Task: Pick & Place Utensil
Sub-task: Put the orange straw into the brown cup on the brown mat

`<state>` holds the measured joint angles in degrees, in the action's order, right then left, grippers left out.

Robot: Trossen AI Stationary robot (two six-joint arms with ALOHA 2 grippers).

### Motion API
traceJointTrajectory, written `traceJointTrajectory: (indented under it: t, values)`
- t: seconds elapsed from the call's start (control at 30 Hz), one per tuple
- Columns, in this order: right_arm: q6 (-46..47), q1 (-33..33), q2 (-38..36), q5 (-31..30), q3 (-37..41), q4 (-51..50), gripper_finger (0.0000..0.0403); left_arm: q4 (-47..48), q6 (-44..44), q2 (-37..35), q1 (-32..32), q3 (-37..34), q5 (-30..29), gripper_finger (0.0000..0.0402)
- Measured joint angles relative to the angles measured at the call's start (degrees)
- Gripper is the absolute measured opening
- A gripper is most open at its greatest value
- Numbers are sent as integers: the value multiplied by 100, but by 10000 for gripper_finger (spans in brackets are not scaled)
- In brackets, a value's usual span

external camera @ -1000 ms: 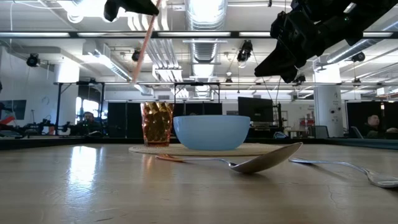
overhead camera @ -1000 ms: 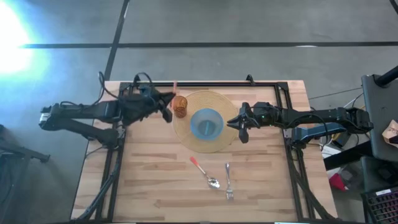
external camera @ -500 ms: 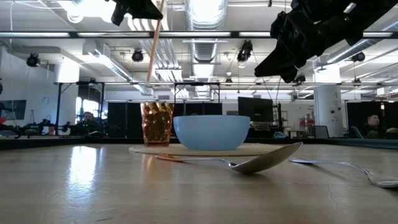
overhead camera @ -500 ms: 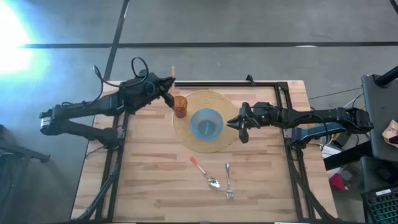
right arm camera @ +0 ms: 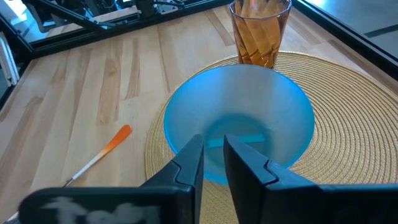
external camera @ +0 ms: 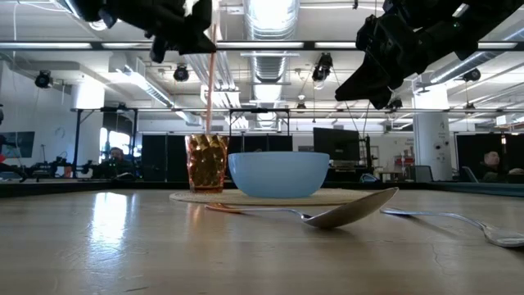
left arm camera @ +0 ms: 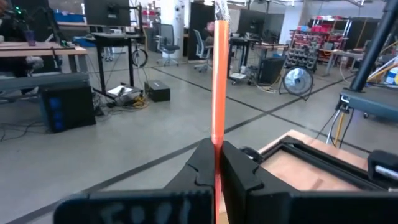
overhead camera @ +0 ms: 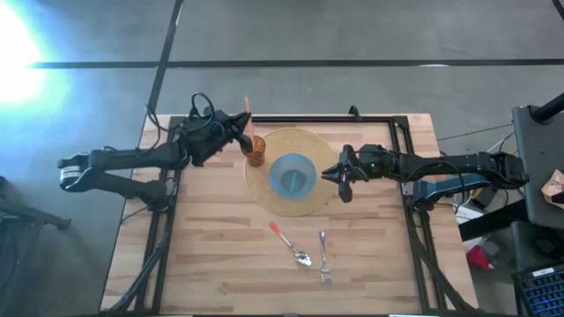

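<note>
Above the amber cup (overhead camera: 256,151), the straw (external camera: 210,78) now hangs upright.
Left end effector (overhead camera: 240,132), clenched on it, has swung over; insertion looks next. Right end effector (overhead camera: 342,174) hovers slightly parted beside the bowl (overhead camera: 293,174).

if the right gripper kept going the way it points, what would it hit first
Most likely the blue bowl: the right gripper aims down into it, with nothing between them, though depth is hard to judge.

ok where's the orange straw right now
In the low view the orange straw hangs upright in the shut left gripper, its lower end just above the amber cup beside the blue bowl.
</note>
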<state>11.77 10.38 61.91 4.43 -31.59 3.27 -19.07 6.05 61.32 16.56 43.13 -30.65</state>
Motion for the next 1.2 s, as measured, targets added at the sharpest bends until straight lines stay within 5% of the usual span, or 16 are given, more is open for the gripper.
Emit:
traceJointTrajectory:
  t: [0.67, 1.2]
  values:
    - [4, -1, 0, -2, 0, 3, 57, -882, 337, -2, 148, -1142, -57, 4]
    - [4, -1, 0, -2, 0, 7, 61, -1392, 1108, 14, 175, -1556, -667, 10]
